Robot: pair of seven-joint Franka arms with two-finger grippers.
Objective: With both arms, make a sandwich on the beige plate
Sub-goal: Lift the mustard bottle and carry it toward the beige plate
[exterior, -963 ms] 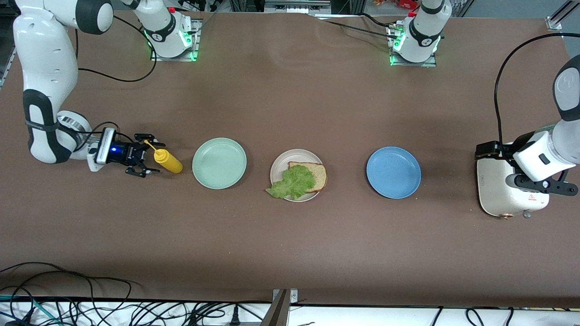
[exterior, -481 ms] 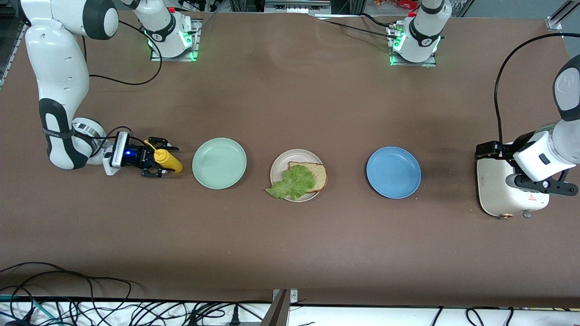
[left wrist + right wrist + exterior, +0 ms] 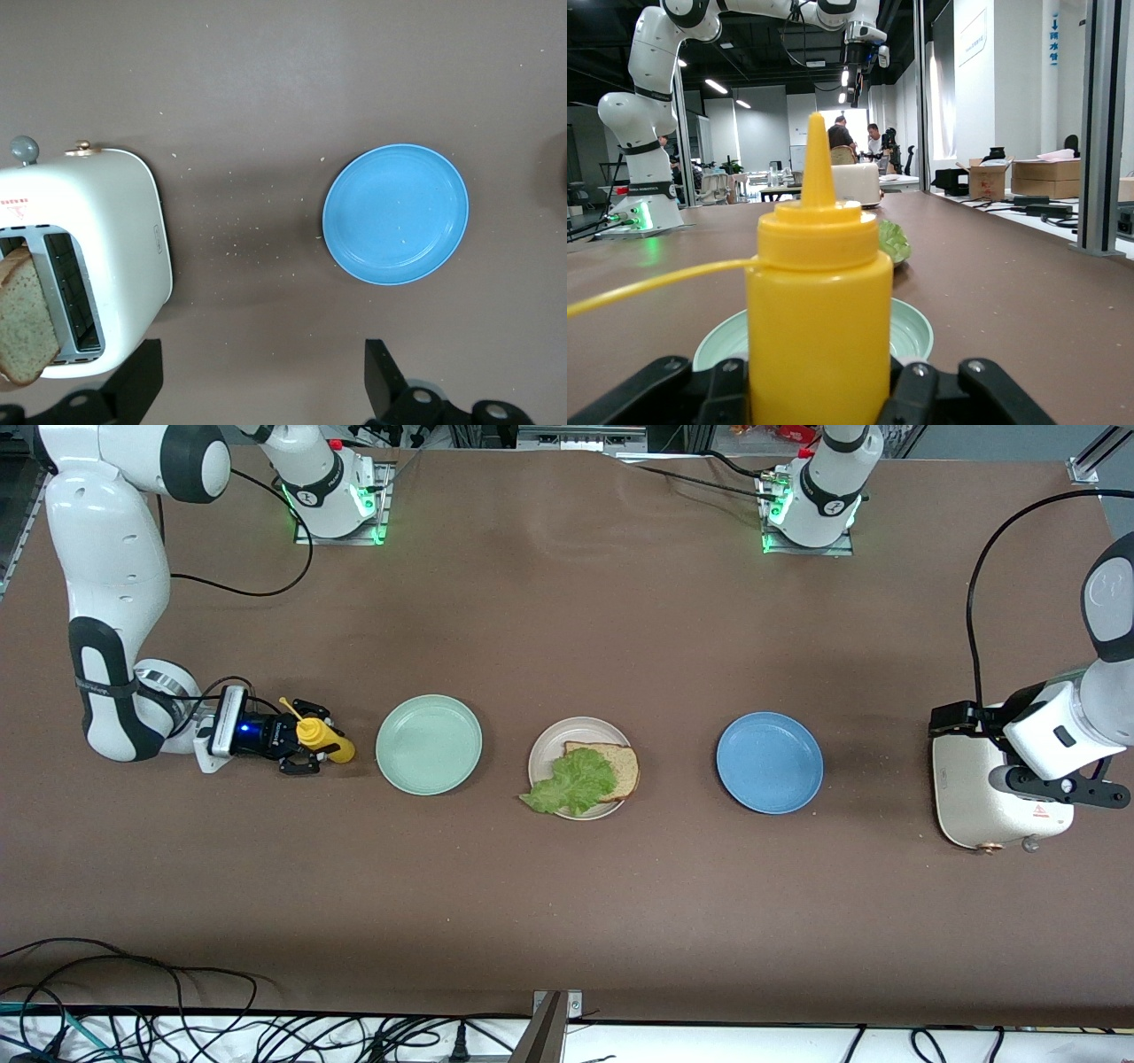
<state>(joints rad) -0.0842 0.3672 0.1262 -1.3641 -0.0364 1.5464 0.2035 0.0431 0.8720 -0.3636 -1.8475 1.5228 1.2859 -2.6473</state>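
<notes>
Whereas a second ago the right gripper [image 3: 306, 742] stood with fingers apart just short of the yellow mustard bottle [image 3: 324, 740], it has since slid forward around the bottle and its fingers now press on the bottle's sides, as the right wrist view [image 3: 819, 345] confirms. The bottle stands on the desk [image 3: 567, 921] beside the mint green plate [image 3: 429, 744], toward the right arm's end. On the beige plate [image 3: 542, 755] lie one bread slice [image 3: 622, 766] and a lettuce leaf [image 3: 571, 783]; the sandwich lacks its top. The left gripper [image 3: 257, 390] waits, fingers apart, over the toaster [image 3: 97, 257], where a second slice [image 3: 25, 314] stands. Sauce is probably next.
</notes>
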